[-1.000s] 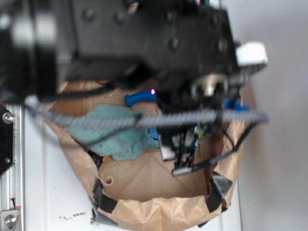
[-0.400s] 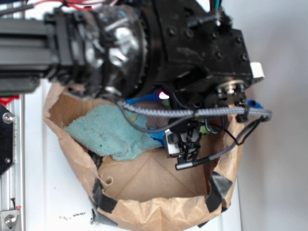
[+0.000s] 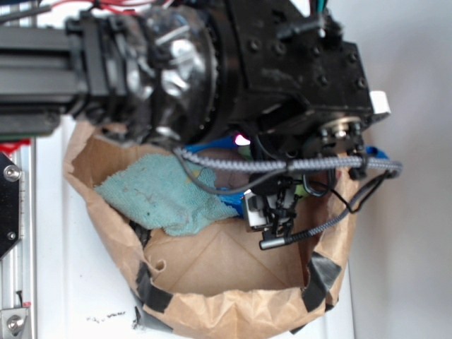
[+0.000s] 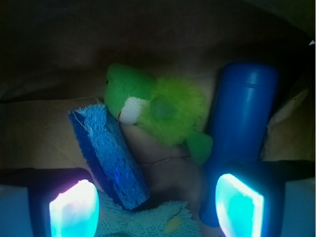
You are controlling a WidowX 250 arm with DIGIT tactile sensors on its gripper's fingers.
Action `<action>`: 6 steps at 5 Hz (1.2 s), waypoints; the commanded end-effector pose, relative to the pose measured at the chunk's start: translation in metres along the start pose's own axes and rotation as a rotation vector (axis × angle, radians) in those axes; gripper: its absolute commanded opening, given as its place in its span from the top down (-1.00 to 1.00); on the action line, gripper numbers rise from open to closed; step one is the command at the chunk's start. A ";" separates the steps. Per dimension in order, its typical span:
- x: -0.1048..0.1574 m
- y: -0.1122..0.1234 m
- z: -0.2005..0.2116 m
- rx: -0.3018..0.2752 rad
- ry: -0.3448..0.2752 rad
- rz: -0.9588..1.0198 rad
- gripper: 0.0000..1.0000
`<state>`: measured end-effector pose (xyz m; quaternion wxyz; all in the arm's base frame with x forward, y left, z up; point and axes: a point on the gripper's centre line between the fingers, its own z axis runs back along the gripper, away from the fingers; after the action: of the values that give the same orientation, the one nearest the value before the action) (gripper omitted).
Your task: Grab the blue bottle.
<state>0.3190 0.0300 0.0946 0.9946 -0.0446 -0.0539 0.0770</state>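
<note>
Change: barely any, gripper (image 4: 155, 207) nudged slightly lower since 0.4 s ago.
Gripper: spread wide, holding nothing.
Blue bottle (image 4: 242, 123): one, right pad overlapping it.
Others: one blue sponge (image 4: 108, 155), one green plush (image 4: 158, 111), one teal cloth (image 3: 159, 194), paper bag (image 3: 233, 311).

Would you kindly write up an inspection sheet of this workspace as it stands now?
Surface: brown paper bag with black-taped rim, on a white table.
Job's things: smooth blue plastic bottle, lying beside the toy.
Clutter: fuzzy green plush toy; blue rectangular sponge; teal cloth.
Grippers: tool open, right pad over the bottle's end, nothing held.
Cables: grey braided cable across the bag.
Surroundings: metal rail at left.
</note>
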 end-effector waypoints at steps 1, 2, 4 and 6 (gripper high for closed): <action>0.007 0.013 0.017 -0.036 -0.100 0.060 -1.00; 0.002 0.033 0.014 -0.122 -0.085 0.100 -1.00; -0.016 0.054 0.020 -0.142 -0.186 0.184 -1.00; -0.021 0.047 0.005 -0.083 -0.219 0.196 -1.00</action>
<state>0.2863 0.0712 0.0715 0.9722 -0.0865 -0.1238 0.1790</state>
